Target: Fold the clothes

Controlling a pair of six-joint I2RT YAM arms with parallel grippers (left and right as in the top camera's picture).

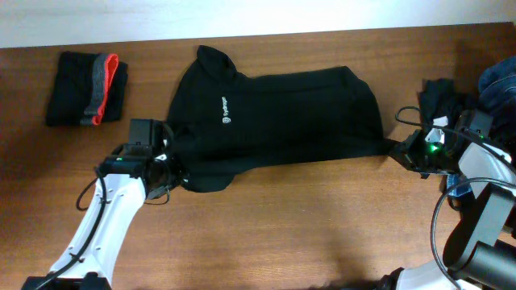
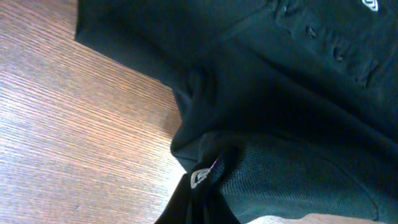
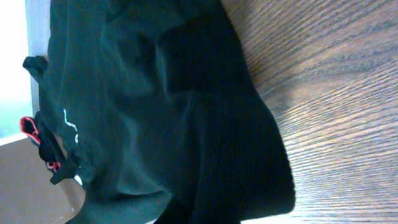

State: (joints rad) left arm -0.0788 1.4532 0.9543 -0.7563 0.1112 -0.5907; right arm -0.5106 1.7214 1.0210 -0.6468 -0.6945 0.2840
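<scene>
Shirt (image 1: 282, 121), black, short-sleeved, soft knit: from overhead you see it spread sideways across the middle of the wooden table (image 1: 282, 234), with a small white logo (image 1: 226, 111) on the chest. Your left gripper (image 1: 167, 167) is closed on the shirt's near left edge, where the cloth bunches. Your right gripper (image 1: 405, 150) is closed on the right corner, which is drawn out to a taut point.

Folded garment (image 1: 87, 89), black with a grey and red band: a tidy rectangle at the far left, well apart from the shirt.

Heap of clothes (image 1: 488, 84), black and blue, loose: at the right edge of the table, beside the right arm.

Left wrist view: the shirt (image 2: 286, 118) fills the upper and right parts of the frame. You see a fine mesh weave, gathered into a crease at the bottom beside a small white label (image 2: 202, 177). The streaked grain of the table (image 2: 68, 137) shows on the left.

Right wrist view: the shirt (image 3: 155, 106) lies in dark rumpled folds, its rounded edge held up above the table (image 3: 336, 93).
</scene>
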